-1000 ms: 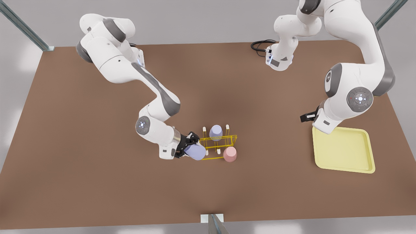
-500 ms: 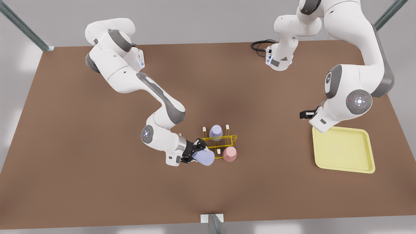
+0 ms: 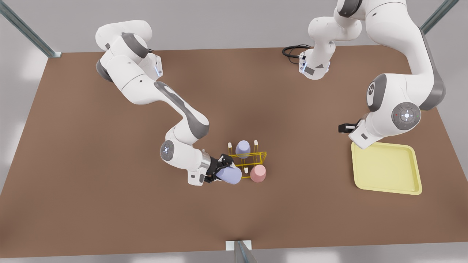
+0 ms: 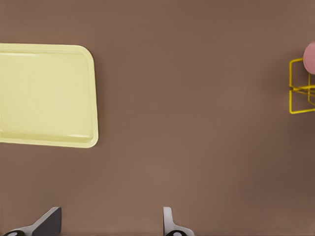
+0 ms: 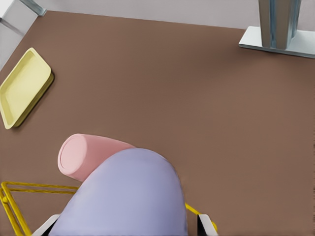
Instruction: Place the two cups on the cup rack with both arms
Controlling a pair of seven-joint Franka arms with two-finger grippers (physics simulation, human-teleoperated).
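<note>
Lavender cup (image 3: 229,175) is clamped in the right gripper (image 3: 219,171) and tilted, bottom outward, probably so it can slide over a peg at the near corner of the yellow cup rack (image 3: 256,157). On the rack I count 2 more cups: 1 lavender (image 3: 242,148), 1 pink (image 3: 258,173). The left gripper (image 4: 108,223) waits beside the tray (image 3: 387,168), fingers apart.
</note>
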